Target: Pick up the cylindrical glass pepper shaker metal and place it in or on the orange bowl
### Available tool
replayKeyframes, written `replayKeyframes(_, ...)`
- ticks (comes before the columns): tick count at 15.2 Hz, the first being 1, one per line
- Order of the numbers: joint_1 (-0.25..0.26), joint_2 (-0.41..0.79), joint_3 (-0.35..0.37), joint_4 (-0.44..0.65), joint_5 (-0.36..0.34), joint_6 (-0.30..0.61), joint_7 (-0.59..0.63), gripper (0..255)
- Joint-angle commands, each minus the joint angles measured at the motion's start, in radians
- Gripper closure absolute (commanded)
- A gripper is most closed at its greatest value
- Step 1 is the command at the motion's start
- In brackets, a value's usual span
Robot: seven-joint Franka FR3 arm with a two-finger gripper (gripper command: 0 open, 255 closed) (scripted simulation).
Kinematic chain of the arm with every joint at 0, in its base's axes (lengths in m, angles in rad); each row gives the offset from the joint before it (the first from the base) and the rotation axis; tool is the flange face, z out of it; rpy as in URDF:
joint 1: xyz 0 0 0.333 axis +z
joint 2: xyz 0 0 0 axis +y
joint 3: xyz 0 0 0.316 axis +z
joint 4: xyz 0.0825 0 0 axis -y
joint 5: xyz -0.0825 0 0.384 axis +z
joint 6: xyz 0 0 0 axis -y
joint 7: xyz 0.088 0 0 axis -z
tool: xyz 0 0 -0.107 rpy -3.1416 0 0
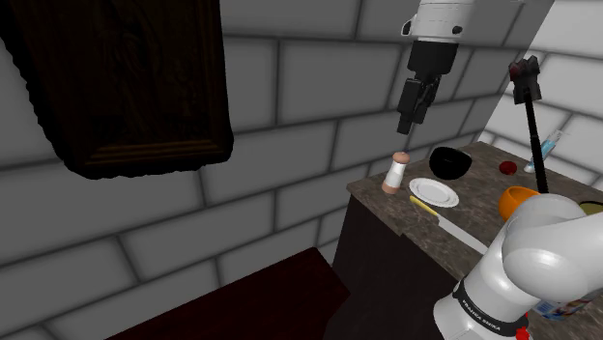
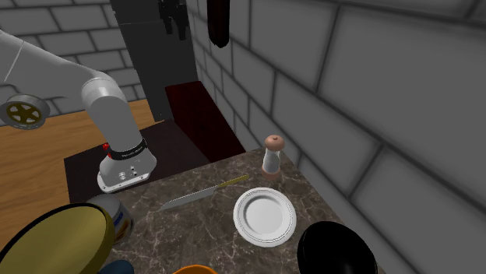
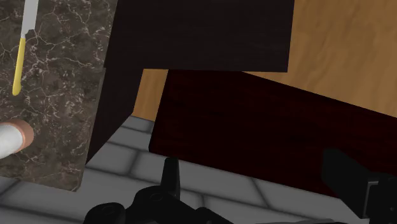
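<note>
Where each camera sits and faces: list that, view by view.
Shoulder view: beside the arm, looking over the counter at the brick wall; arm and gripper show.
Second exterior view: across the counter, facing back at the arm; gripper at the top edge.
Wrist view: on the hand, looking down past the counter's edge; open fingers show.
Shared: shaker and knife, all three.

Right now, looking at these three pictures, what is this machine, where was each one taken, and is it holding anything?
It is a simulated white robot arm with a black two-finger gripper. One picture looks from beside its stand, one faces it across the marble table, one comes from a camera on the hand. On the table are a pepper shaker, a white plate, a knife, a black bowl and an orange bowl. The gripper hangs open in the air above the shaker's end of the table, holding nothing.
</note>
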Motion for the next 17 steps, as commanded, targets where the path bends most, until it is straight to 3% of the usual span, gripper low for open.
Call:
replayKeyframes(1,0.000,0.000,0.000,0.000,0.000,0.000,0.000,0)
replayKeyframes(9,-0.055,0.003,-0.117,-0.161,-0.128,0.189,-0.145,0)
replayKeyframes(17,-0.121,0.095,-0.248,-0.246,-0.251,0.409,-0.277,0)
